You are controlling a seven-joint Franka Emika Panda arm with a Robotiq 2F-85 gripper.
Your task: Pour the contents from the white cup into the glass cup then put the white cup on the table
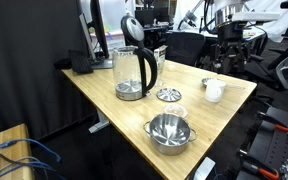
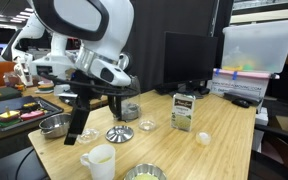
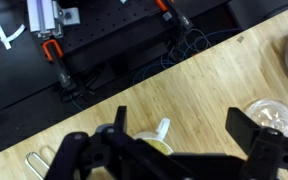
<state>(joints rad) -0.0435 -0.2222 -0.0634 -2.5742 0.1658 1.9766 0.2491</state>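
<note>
On the table (image 3: 214,80), the white cup (image 3: 152,147) sits below the pincer (image 3: 174,120).

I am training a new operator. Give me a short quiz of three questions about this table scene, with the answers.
1. Fill in (upright / on its side): the small rounded white cup stands ___ on the light wooden table.
2. True or false: the end effector is shut on the white cup.
3. Which vessel is tallest? A) shiny steel bowl B) clear glass jug with black handle C) white cup

Key: 1 upright; 2 false, it is open and holds nothing; 3 B.
</note>
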